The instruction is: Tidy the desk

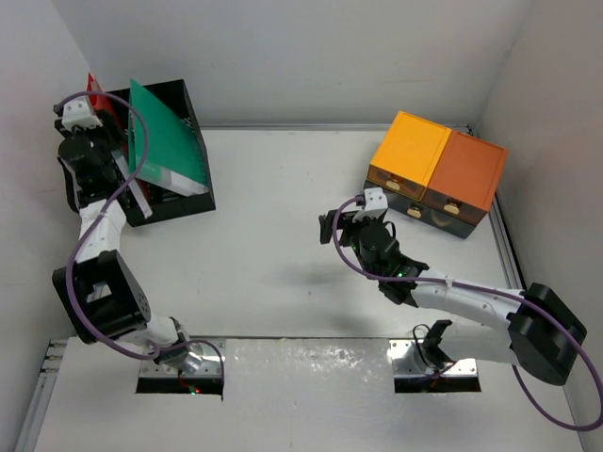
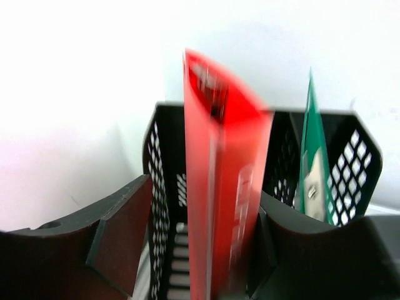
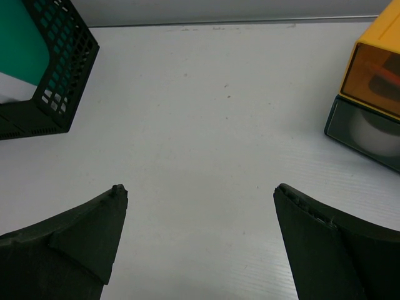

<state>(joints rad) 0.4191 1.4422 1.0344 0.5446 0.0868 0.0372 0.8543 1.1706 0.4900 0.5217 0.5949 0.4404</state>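
Status: looking close to done, judging by the layout.

- Desk (image 1: 283, 282) is showing no loose items in the top view. Only the rack (image 1: 179, 99) at the far left corner and the drawer unit (image 1: 438, 169) at far right are sitting on it.
- Green folder (image 1: 165, 132) is leaning in the rack, in the right-hand compartment as the left wrist view shows it.
- Left gripper (image 2: 206, 200) is sitting at the rack with the red folder (image 2: 219, 206) upright between its fingers, over the left compartment. The right finger is looking like it's touching the folder, while the left one is showing a gap. The folder is blurred, so I can't tell whether the jaws are clamping it or whether it's seated in the slot.
- Right gripper (image 3: 200, 194) is hovering over bare desk mid-table, well apart from rack and drawers, with jaws spread wide and nothing between them.

Remaining, I'm guessing: confirm the red folder is seated, release it, then back the left arm off. Nothing obvious for the right arm to fetch. Drawer fronts are reading as closed from above, not certain.
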